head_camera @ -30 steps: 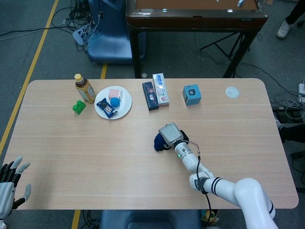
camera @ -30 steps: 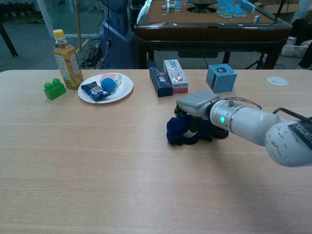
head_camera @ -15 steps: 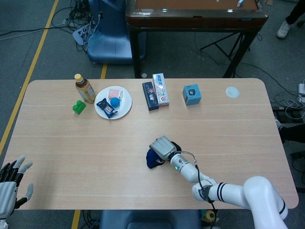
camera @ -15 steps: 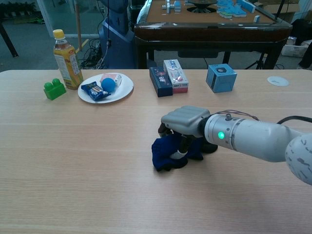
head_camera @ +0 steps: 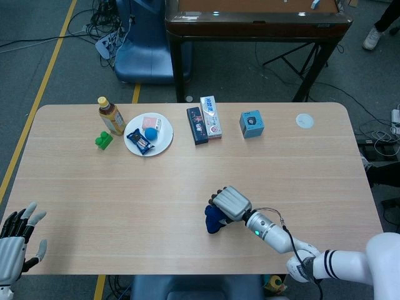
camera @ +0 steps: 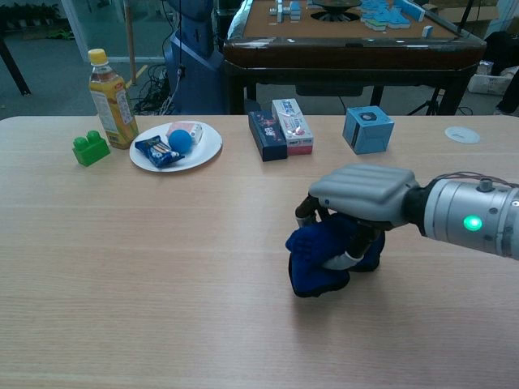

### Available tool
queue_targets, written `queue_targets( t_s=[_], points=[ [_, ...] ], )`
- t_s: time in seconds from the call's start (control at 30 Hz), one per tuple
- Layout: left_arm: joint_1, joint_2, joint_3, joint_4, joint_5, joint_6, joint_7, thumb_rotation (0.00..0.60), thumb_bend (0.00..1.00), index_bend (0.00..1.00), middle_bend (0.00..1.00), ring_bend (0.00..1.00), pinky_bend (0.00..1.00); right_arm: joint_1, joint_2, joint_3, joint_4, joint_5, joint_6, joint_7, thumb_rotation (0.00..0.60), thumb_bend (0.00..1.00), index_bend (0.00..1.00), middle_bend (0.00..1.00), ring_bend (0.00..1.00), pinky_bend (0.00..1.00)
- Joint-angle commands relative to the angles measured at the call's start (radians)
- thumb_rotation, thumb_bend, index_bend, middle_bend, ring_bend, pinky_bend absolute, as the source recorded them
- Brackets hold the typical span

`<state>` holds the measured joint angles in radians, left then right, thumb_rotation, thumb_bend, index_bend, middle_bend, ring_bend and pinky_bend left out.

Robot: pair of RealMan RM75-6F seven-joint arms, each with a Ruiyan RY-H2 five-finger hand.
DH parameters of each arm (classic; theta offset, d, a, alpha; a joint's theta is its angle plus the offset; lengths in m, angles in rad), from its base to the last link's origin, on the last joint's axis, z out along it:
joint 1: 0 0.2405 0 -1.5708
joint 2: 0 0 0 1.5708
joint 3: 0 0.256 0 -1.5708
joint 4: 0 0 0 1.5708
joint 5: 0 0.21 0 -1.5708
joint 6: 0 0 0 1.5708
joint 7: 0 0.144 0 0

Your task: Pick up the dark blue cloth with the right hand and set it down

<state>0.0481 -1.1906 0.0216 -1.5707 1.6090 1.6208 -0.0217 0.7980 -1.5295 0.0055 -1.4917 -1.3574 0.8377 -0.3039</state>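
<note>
cloth, dark blue (camera: 324,258): bunched into a lump, gripped from above by the right hand (camera: 357,207), fingers curled down around it; whether the bundle touches the table (camera: 162,267) or hangs just above it cannot be told. position: near-centre of the table, slightly right, well apart from the far row of items. in the head view the cloth (head_camera: 215,219) shows as a small dark mass under the grey back of the right hand (head_camera: 230,204).

right forearm: grey-white, green light lit near the wrist, reaching in from the near right.

left hand (head_camera: 14,247): low at the near left corner, over the table, fingers spread apart, holding nothing. seen in the head view only.

far row, left to right:
- green block (camera: 90,149), far left.
- bottle (camera: 112,100), yellow cap, amber liquid, upright, just beside the block.
- white plate (camera: 207,150), bearing a blue ball (camera: 179,140), a dark blue snack packet (camera: 154,150) and a pink-and-white item (camera: 186,129).
- dark box (camera: 266,135), lying flat.
- white and red box (camera: 292,126), lying flat, touching the dark box on its right.
- light blue cube box (camera: 367,129).
- small round white disc (camera: 462,134), far right.
</note>
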Motion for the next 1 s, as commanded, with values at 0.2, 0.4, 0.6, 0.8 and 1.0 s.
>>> queue_targets(
  t_s=[0.2, 0.4, 0.6, 0.8, 1.0],
  points=[
    [0.002, 0.002, 0.003, -0.009, 0.009, 0.008, 0.006, 0.600, 0.44, 0.17, 0.00, 0.05, 0.00, -0.058, 0.101, -0.054, -0.099, -0.151, 0.103, 0.099, 0.600, 0.38, 0.39, 0.32, 0.30, 0.46],
    [0.006, 0.005, 0.006, -0.012, 0.012, 0.015, 0.006, 0.600, 0.44, 0.17, 0.00, 0.05, 0.00, -0.073, 0.136, -0.070, -0.143, -0.182, 0.113, 0.101, 0.600, 0.28, 0.25, 0.25, 0.22, 0.38],
    [0.008, 0.006, 0.005, -0.011, 0.012, 0.020, 0.003, 0.600, 0.44, 0.17, 0.00, 0.05, 0.00, -0.081, 0.173, -0.067, -0.187, -0.189, 0.118, 0.090, 0.600, 0.10, 0.00, 0.03, 0.06, 0.19],
    [0.009, 0.004, 0.001, -0.004, 0.008, 0.021, -0.005, 0.600, 0.44, 0.17, 0.00, 0.05, 0.00, -0.133, 0.210, -0.053, -0.213, -0.187, 0.205, 0.022, 0.600, 0.09, 0.00, 0.05, 0.04, 0.17],
    [0.002, 0.003, -0.005, 0.006, 0.003, 0.014, -0.014, 0.600, 0.44, 0.17, 0.00, 0.05, 0.00, -0.219, 0.264, -0.052, -0.236, -0.152, 0.309, -0.032, 0.600, 0.16, 0.03, 0.15, 0.11, 0.18]
  ],
)
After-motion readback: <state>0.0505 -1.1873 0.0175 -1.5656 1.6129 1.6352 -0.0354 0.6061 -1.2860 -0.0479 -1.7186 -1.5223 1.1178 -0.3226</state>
